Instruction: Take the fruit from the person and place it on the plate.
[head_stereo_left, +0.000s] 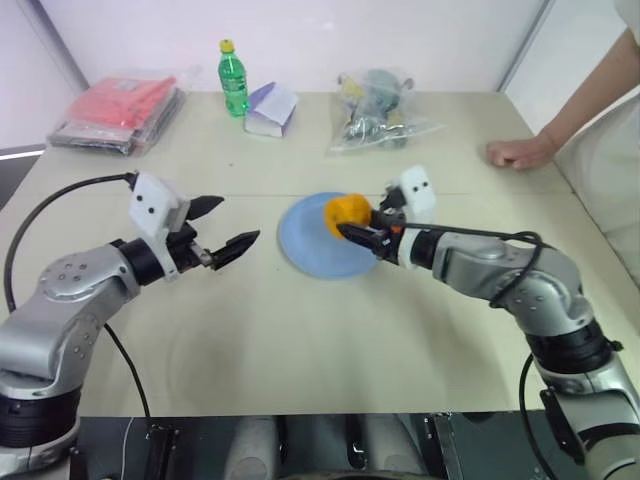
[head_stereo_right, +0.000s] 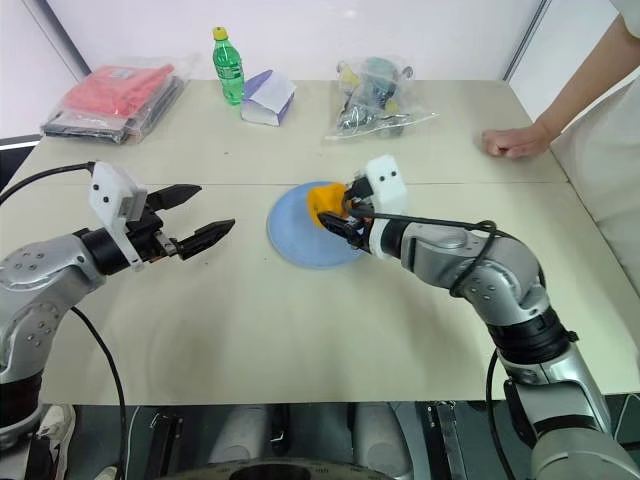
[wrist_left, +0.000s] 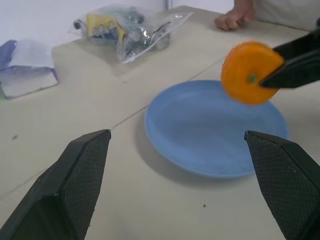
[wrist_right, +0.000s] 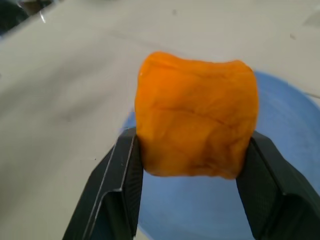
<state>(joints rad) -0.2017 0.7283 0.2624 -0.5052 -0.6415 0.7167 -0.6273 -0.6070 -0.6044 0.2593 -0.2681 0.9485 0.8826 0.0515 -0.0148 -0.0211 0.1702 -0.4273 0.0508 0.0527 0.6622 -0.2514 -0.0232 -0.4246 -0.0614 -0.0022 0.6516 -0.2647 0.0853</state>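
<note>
A beige table (head_stereo_left: 300, 340) against a white wall. The right gripper (head_stereo_left: 362, 232) is clamped on the fruit (head_stereo_left: 346, 213) above the plate (head_stereo_left: 310, 240) at mid-table. It looks light, soft, dented; grip the flat sides. The left gripper (head_stereo_left: 225, 225) gapes, empty

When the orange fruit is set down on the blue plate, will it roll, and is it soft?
The fruit looks squashed between the right claw, so it is probably soft and light. Its round face in the left wrist view suggests it may roll a little; the plate has a raised rim that should stop it.
</note>
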